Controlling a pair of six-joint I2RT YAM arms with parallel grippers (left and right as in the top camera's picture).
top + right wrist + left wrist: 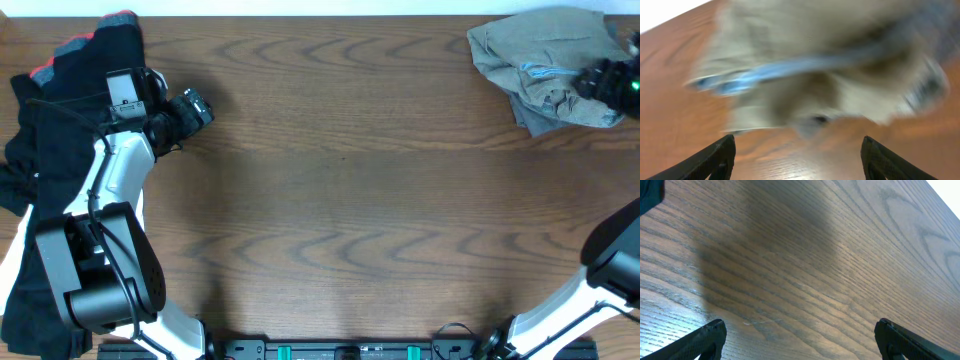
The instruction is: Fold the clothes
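The khaki-beige shorts (545, 70) lie crumpled at the table's far right corner, with the pale blue waistband lining showing. In the right wrist view the shorts (830, 65) are blurred, just ahead of my open right gripper (797, 155), which holds nothing. My right gripper (605, 80) hovers over the shorts' right edge. Black garments with red-grey trim (70, 70) are piled at the far left. My left gripper (195, 108) is open and empty beside that pile; in the left wrist view (800, 340) it is over bare wood.
The wooden table (350, 200) runs between the two piles. Both arm bases stand at the front edge. A white garment edge (12, 255) shows at the left under the black pile.
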